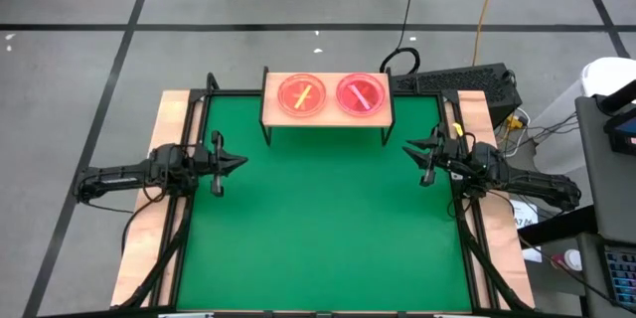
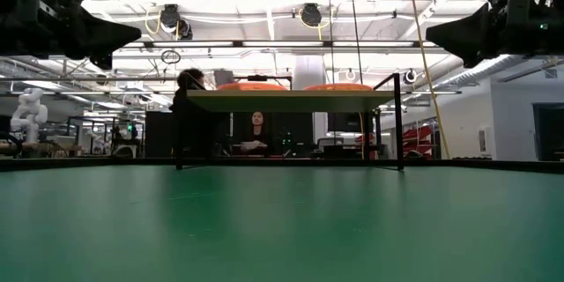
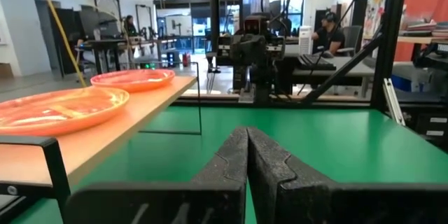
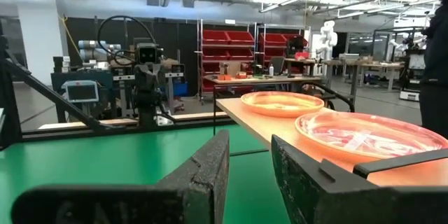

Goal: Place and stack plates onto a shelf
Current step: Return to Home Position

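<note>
The light-wood shelf (image 1: 326, 109) on thin black legs stands near the table's far edge. Two stacks of plates rest flat on it: an orange stack with a yellow stripe (image 1: 302, 95) on its left half and a pink stack with a pink stripe (image 1: 361, 95) on its right half. Both stacks also show in the left wrist view (image 3: 66, 108) (image 3: 133, 78) and the right wrist view (image 4: 371, 136) (image 4: 281, 103). My left gripper (image 1: 241, 162) hovers shut at the table's left side. My right gripper (image 1: 409, 147) hovers open at the right side. Both are raised off the table.
The green table (image 1: 328, 229) lies between the arms and toward the near edge. Its wooden border (image 1: 169, 124) and black frame rails run along both sides. A keyboard (image 1: 462, 81) and cables sit off the table's right side. People sit in the room beyond (image 2: 256, 137).
</note>
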`<control>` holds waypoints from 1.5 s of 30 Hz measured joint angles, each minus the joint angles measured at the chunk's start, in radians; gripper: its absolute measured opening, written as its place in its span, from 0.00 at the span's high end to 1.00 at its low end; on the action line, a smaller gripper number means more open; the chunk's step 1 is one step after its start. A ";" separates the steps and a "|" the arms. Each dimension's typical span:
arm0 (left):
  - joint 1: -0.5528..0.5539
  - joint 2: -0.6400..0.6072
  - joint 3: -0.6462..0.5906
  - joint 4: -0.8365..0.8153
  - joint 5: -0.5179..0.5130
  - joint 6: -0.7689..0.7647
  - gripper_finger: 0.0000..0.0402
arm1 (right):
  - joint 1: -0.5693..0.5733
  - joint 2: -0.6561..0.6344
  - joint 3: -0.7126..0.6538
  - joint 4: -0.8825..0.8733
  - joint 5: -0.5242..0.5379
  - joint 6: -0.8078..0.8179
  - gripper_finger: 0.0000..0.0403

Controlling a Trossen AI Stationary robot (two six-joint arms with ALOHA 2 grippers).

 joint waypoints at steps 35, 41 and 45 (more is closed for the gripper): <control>0.000 0.000 0.001 -0.065 -0.001 -0.010 0.99 | 0.000 0.000 -0.002 0.000 0.000 0.005 1.00; 0.000 0.000 0.001 -0.065 -0.001 -0.013 0.99 | 0.000 0.000 -0.002 0.001 -0.001 0.004 1.00; 0.000 0.000 0.001 -0.065 -0.001 -0.012 0.99 | 0.000 0.000 -0.002 0.001 -0.001 0.004 1.00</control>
